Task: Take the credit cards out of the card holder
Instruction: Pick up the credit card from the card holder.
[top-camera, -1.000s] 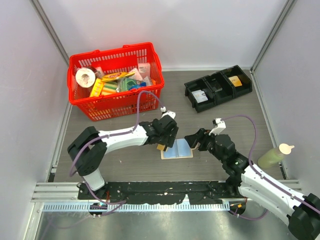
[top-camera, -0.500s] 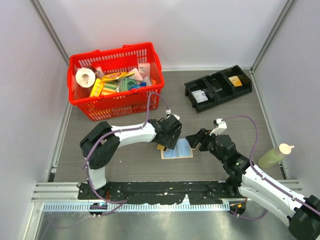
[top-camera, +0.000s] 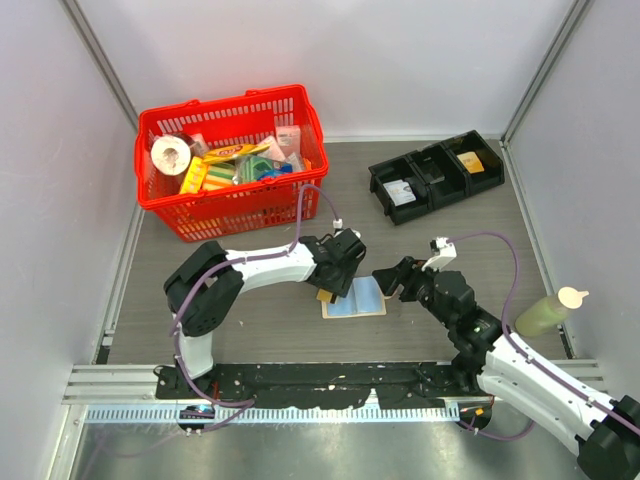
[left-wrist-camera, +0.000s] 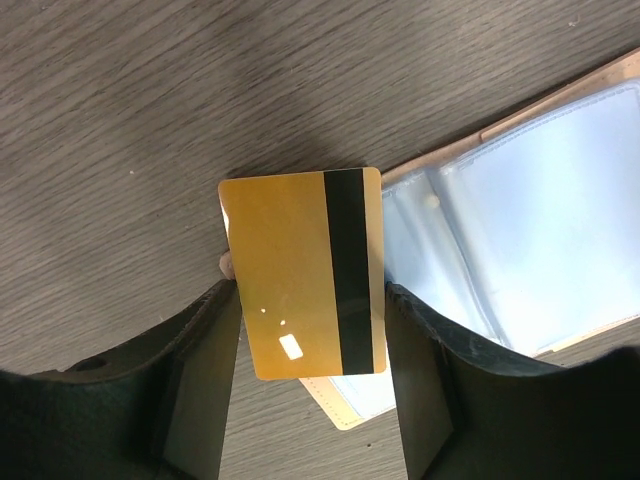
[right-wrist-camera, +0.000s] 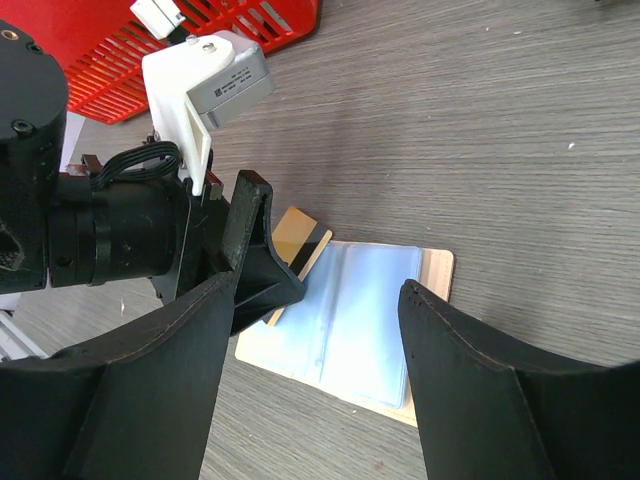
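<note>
Left fingers (left-wrist-camera: 200, 380): clamped on a credit card (left-wrist-camera: 290, 270), one finger against each long edge. Card is yellow-orange, black stripe side facing the wrist camera. It throws a dark shadow on the tabletop (left-wrist-camera: 150, 100), so it sits raised above the wood grain. Its lower corner overlaps the tan border of the card holder (left-wrist-camera: 520, 220) in this view; cannot tell whether they touch.

Right fingers (right-wrist-camera: 480, 400): wide apart, nothing between them, hovering over the right half of the card holder. From this side the card (right-wrist-camera: 298, 240) pokes out past the holder's left edge at a slant, part of it hidden behind a left finger.

Card holder (top-camera: 360, 298): lies open and flat on the tabletop, pale blue shiny sleeves up, tan rim showing round the outside. It sits between the two arms, near the front middle. No second card can be made out in the sleeves.

Further out: red basket (top-camera: 230, 160) full of mixed goods at the back left, black three-part tray (top-camera: 435, 175) at the back right, pale green bottle (top-camera: 548, 312) by the right wall. All three well apart from the holder.
</note>
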